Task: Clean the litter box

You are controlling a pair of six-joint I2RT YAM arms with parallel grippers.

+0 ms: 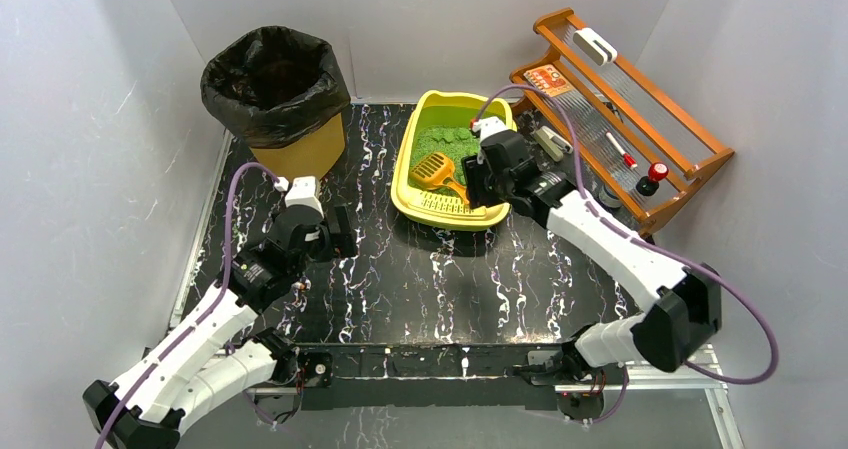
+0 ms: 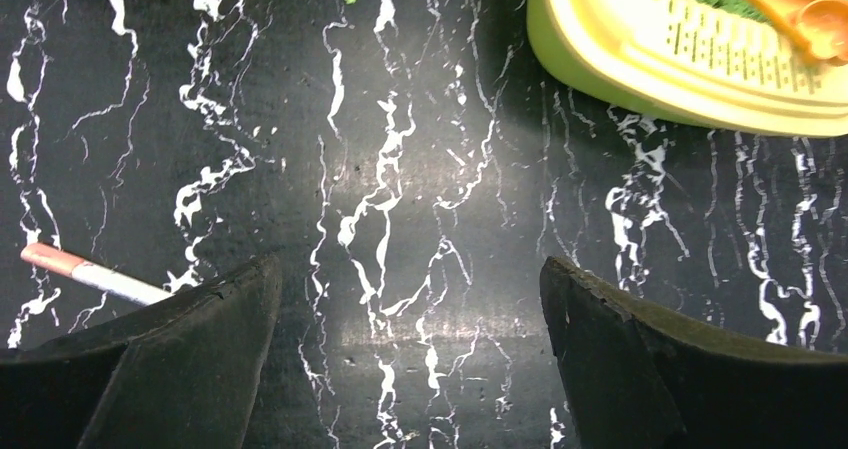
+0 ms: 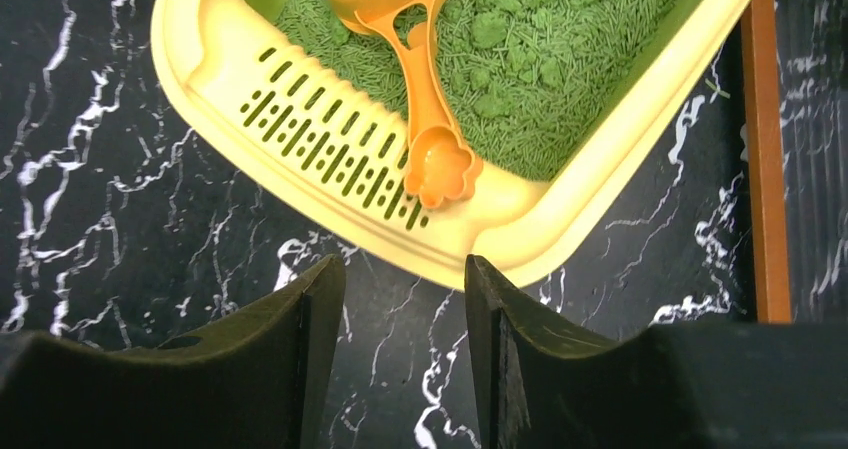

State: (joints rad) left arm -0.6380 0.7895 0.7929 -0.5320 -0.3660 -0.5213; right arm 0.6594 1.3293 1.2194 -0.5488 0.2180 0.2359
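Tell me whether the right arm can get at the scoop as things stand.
Probably yes. The right arm hangs just short of the litter box's near end, jaws apart, and the scoop's handle lies on the grate right ahead of them, with nothing in between.

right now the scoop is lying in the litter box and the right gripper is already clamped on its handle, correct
Not quite. The scoop does lie in the litter box, but the right gripper is not clamped on its handle: the right wrist view shows its jaws apart and empty, short of the box's near rim.
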